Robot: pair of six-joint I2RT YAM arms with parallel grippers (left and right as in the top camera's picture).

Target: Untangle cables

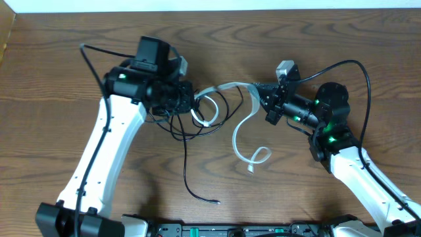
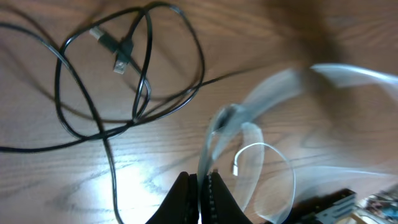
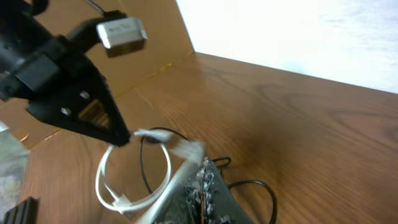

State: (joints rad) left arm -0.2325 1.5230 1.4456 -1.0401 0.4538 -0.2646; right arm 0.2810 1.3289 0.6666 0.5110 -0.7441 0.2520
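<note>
My left pincer [image 1: 192, 100] is pinched shut on the white cable [image 1: 235, 141]; my right pincer [image 1: 264, 100] grips it too; it spans left-to-right between them over the counter [image 1: 52, 79]; the black cables [image 1: 185, 164] loop nearest the left arm.

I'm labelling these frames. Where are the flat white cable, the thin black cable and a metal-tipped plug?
flat white cable [image 1: 237, 138], overhead view, on its S-bend.
thin black cable [image 2: 103, 132], left wrist view, where strands cross.
metal-tipped plug [image 2: 119, 62], left wrist view, on its metal tip.
</note>
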